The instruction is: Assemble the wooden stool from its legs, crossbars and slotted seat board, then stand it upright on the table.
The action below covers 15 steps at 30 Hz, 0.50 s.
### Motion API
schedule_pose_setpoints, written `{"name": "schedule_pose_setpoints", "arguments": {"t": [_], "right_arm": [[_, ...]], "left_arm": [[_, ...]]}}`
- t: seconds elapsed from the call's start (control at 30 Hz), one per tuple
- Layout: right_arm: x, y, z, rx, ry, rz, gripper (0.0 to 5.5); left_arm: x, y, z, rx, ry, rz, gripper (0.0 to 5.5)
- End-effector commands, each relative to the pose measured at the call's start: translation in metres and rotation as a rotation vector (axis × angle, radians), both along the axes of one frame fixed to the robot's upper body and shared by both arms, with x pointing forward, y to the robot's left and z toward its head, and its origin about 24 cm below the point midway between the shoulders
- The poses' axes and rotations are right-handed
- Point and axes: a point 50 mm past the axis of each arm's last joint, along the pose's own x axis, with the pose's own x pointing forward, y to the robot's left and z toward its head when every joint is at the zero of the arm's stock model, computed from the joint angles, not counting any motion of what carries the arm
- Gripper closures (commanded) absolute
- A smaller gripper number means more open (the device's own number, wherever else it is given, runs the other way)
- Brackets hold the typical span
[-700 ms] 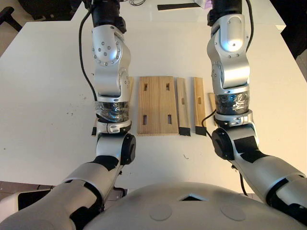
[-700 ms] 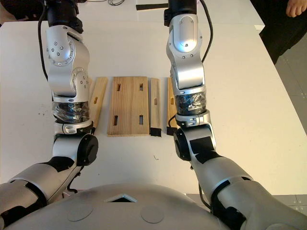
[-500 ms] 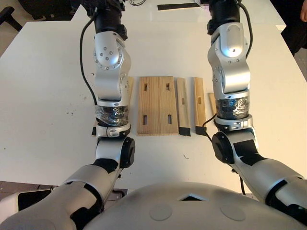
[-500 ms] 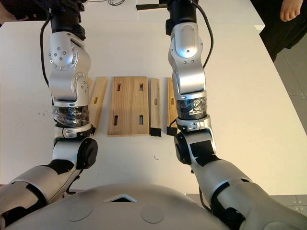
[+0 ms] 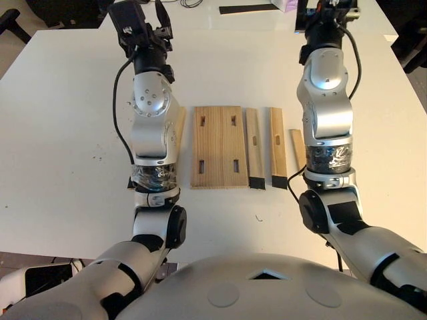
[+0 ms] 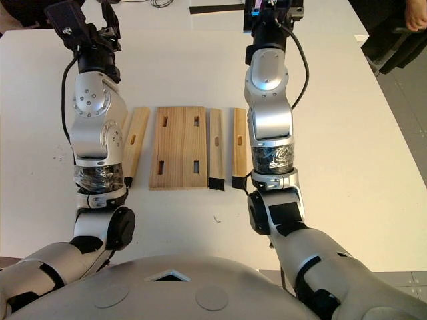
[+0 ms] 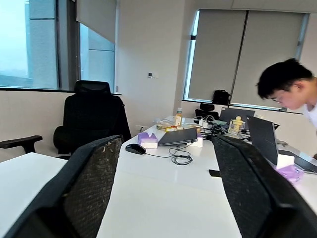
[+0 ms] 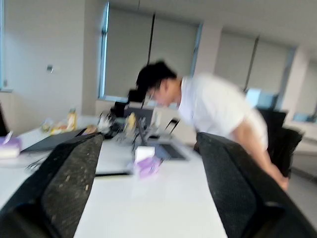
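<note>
The slotted seat board (image 5: 217, 147) lies flat on the white table (image 5: 73, 100) between my two forearms. Right of it lie two wooden legs with dark ends (image 5: 254, 148) (image 5: 277, 145), and a smaller wooden piece (image 5: 295, 142) lies partly under my right arm. Another leg (image 6: 135, 142) lies left of the board, beside my left forearm. My left gripper (image 7: 167, 144) is held up over the far part of the table, open and empty. My right gripper (image 8: 148, 139) is held the same way, also open with nothing between its fingers. Both are well beyond the wooden parts.
A dark strip (image 5: 247, 9) and a purple item (image 5: 288, 5) lie past the table's far edge. A laptop (image 7: 177, 137), a mouse (image 7: 134, 148) and cables sit on the far table. Bare tabletop stretches left and right of the parts.
Both arms have lowered a little, bringing more of the two grippers into the head views. The wooden parts have not moved.
</note>
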Motion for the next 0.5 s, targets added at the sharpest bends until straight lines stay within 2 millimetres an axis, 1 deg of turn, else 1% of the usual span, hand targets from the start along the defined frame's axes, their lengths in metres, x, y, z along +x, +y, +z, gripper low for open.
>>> {"name": "schedule_pose_setpoints", "arguments": {"t": [0.03, 0.13, 0.27, 0.33, 0.4, 0.43, 0.5], "right_arm": [[-0.001, 0.005, -0.019, 0.034, 0.096, 0.067, 2.04], [-0.004, 0.016, -0.024, 0.110, 0.119, 0.198, 2.04], [-0.005, 0.021, -0.023, 0.153, 0.124, 0.235, 2.04], [-0.005, 0.023, -0.024, 0.152, 0.120, 0.250, 2.04], [-0.005, 0.025, -0.028, 0.126, 0.129, 0.265, 2.04], [-0.006, 0.026, -0.031, 0.122, 0.140, 0.275, 2.04], [-0.007, 0.027, -0.034, 0.120, 0.155, 0.297, 2.04]], "left_arm": [[0.002, -0.002, -0.011, 0.028, 0.108, 0.038, 2.15], [0.003, -0.007, -0.018, 0.057, 0.162, 0.001, 2.15], [0.004, -0.004, -0.014, 0.090, 0.152, 0.007, 2.15], [0.005, 0.003, -0.015, 0.064, 0.139, 0.024, 2.15], [0.002, 0.011, -0.023, 0.027, 0.132, 0.050, 2.15], [0.000, 0.012, -0.028, -0.005, 0.148, 0.053, 2.15], [-0.004, 0.010, -0.036, -0.087, 0.154, 0.000, 2.15]]}}
